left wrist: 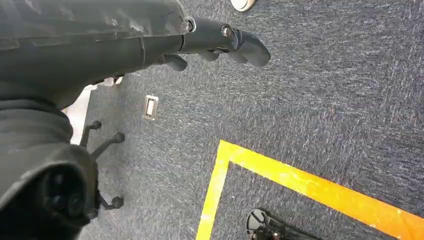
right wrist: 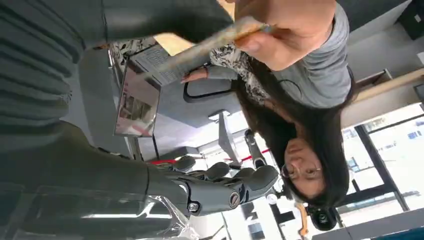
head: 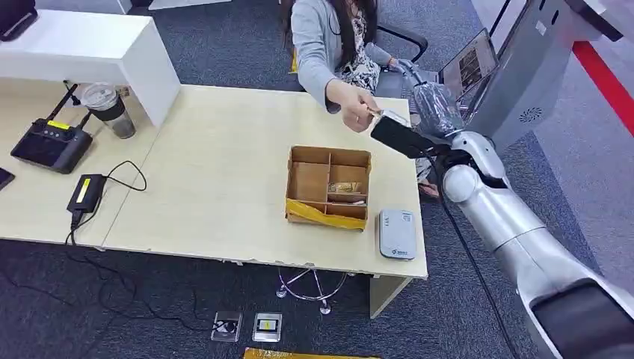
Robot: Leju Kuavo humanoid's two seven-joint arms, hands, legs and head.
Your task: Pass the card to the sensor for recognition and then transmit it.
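The right hand (head: 400, 134) is reaching toward the upper right of the head view, at the far right corner of the table (head: 217, 172), where a person's hand (head: 359, 111) is pinching the card (head: 390, 116). In the right wrist view the card (right wrist: 210, 45) is lying across the top centre, gripped at one end by the person's hand (right wrist: 285, 30); the robot's fingers (right wrist: 225, 175) are spreading loosely below it, apart from it. Whether the thumb is touching the card I cannot tell. The sensor (head: 397, 233) is lying at the table's near right, just beside the box (head: 329, 187). The left hand (left wrist: 220, 42) is hanging over the carpet (left wrist: 320, 100), fingers curling lightly, holding nothing.
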